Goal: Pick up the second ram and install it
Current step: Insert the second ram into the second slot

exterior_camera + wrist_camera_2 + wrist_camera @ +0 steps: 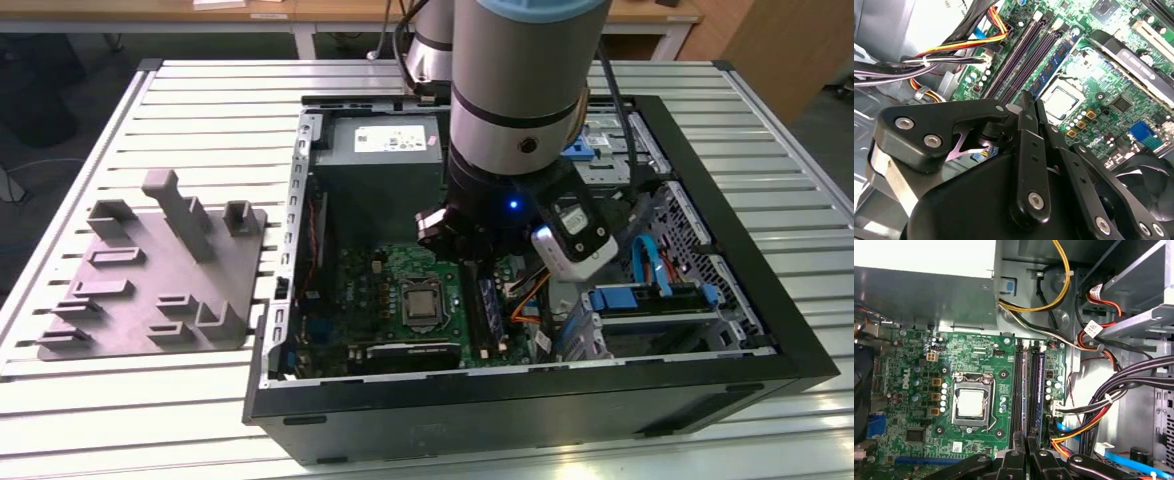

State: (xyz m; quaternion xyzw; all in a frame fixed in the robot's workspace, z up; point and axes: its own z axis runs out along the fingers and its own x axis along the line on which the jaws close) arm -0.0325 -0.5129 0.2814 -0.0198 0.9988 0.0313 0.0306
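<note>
My gripper (1030,100) reaches down into the open computer case (747,370), over the green board (914,390). Its black fingers (1013,460) are closed together over the middle of the long memory slots, beside the processor socket (971,402). They are shut on the second ram (1054,62), a thin dark stick with a blue label that runs along a slot in line with the fingertips. In the first wrist view the second ram (1027,390) shows edge-on. Another dark memory stick (1040,390) stands in the neighbouring slot. The arm (514,100) hides the fingertips in the exterior view.
Bundles of coloured cables (1094,420) hang close beside the slots. A drive cage with blue parts (641,300) is at the exterior view's right, and a fan (1149,185) is beyond the socket. A grey fixture (147,270) stands on the slatted table at the exterior view's left.
</note>
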